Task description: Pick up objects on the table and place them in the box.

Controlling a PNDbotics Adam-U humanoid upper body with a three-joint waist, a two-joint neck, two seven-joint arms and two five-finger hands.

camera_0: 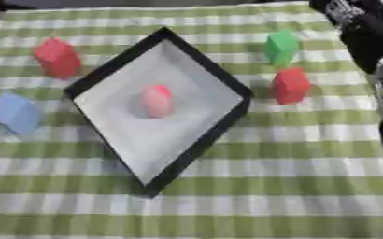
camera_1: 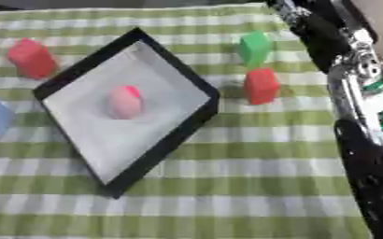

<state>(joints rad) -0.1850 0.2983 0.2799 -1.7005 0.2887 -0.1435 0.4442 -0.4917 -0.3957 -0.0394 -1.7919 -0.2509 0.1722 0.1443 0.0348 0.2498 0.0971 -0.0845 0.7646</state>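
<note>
A pink rounded object [camera_0: 156, 100] is seen inside the black-rimmed white box [camera_0: 196, 63], while no hand, probably, is shown beyond the right arm [camera_1: 362, 88].

A: Even, soft light, fairly bright, no glare. Both views blurred all over, edges smeared.
B: Shadows? 
A: Faint, short ones left of the red block [camera_0: 290, 85] and the pink thing [camera_0: 156, 100], toward 9 o'clock. Dark arm [camera_1: 354, 93] at 3 o'clock is out of focus, silver parts slightly shiny.
</note>
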